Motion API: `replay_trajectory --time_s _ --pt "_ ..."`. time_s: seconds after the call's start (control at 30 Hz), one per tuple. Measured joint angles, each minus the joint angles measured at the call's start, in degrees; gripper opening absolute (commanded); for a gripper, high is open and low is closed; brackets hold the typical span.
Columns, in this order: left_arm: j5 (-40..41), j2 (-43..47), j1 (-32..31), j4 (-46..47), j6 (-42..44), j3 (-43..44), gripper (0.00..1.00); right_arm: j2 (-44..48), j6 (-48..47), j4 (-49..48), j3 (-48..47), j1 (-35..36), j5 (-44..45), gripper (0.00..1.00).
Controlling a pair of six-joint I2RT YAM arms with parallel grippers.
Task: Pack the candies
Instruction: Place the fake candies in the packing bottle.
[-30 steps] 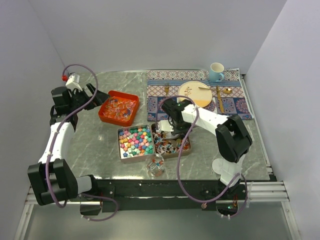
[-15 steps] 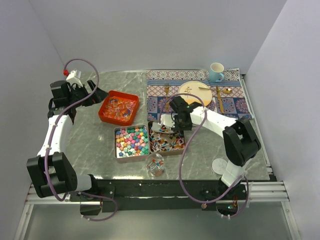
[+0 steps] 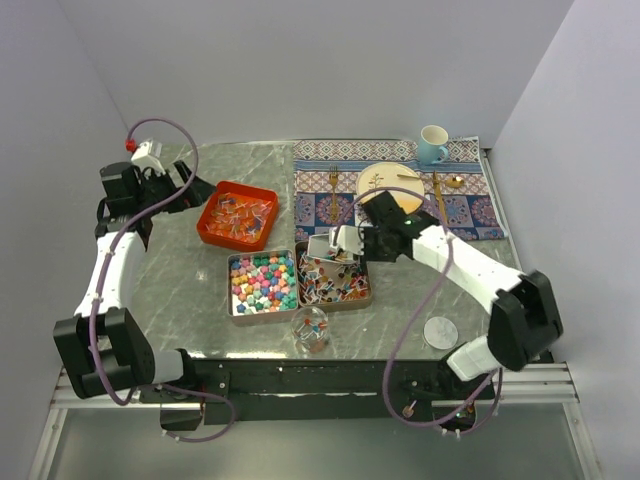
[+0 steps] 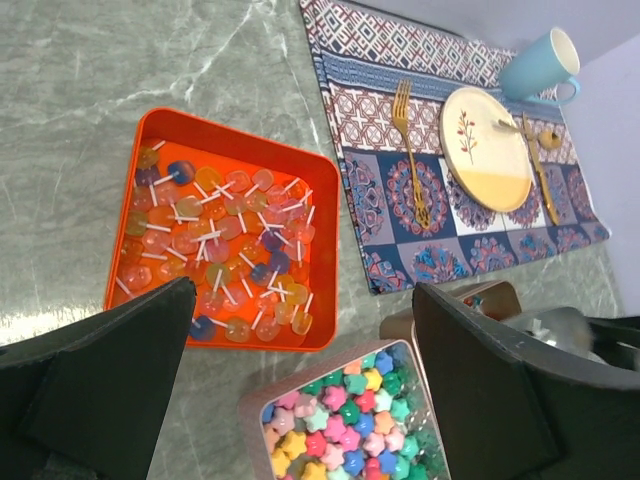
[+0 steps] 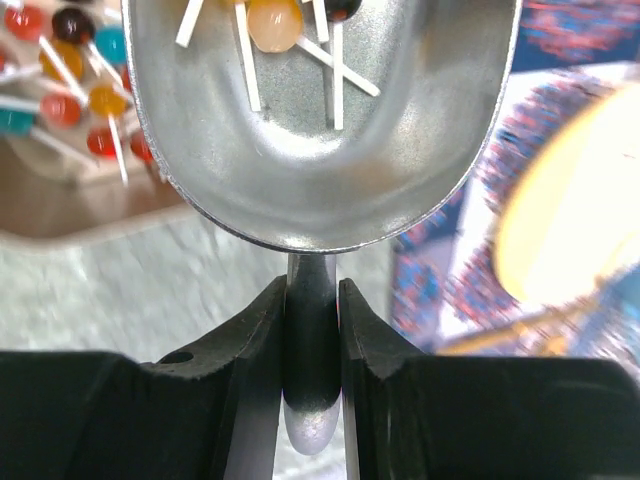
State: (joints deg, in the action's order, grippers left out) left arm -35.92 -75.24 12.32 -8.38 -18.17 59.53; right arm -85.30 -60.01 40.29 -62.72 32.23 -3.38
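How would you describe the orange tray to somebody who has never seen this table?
On the grey marble table, look just left of the patterned placemat. The orange tray lies there, behind the metal tin of star-shaped sweets. It is the only bright orange container, and it holds lollipops on white sticks.

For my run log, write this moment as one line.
left fingers: open, near orange square tray | right fingers: shut on silver metal scoop | scoop load: lollipops

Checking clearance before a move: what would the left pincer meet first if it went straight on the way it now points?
Probably the patterned placemat or the plate on it: the open left pincer points out over the orange tray, with nothing visibly between, though depth is hard to judge.
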Motion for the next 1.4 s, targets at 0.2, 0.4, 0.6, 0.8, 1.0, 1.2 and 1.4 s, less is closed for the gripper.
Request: replay_trajectory --time_s 0.2,0.4,0.6,0.8,1.0,1.2,1.4 --pt "2.97 5.68 0.11 1.07 -4.26 -4.26 0.96 8.87 -4.07 7.45 -4.68 2.21 3.21 0.00" --pt "5.95 12.57 0.57 0.81 -9.51 -9.92 0.96 14.71 -7.48 16.28 -6.43 12.81 9.09 0.00" --pt "7.69 16.81 1.05 0.57 -12.48 -14.67 0.96 14.32 -6.69 24.50 -6.69 23.63 14.25 0.00" --pt "8.09 22.05 2.14 0.46 -14.03 -17.68 0.96 11.80 -4.07 28.33 -6.73 29.35 19.71 0.00" --pt "8.20 26.51 2.73 0.90 -15.45 -20.35 0.96 8.24 -2.36 30.95 -8.04 32.83 25.53 0.00" --pt "8.85 28.06 2.89 1.27 -16.22 -21.99 0.96 5.25 -0.70 33.79 -12.31 36.48 31.23 0.00" --pt "10.78 29.51 2.89 0.33 -18.21 -22.75 0.96 4.44 -0.48 35.12 -14.23 38.36 34.88 0.00"
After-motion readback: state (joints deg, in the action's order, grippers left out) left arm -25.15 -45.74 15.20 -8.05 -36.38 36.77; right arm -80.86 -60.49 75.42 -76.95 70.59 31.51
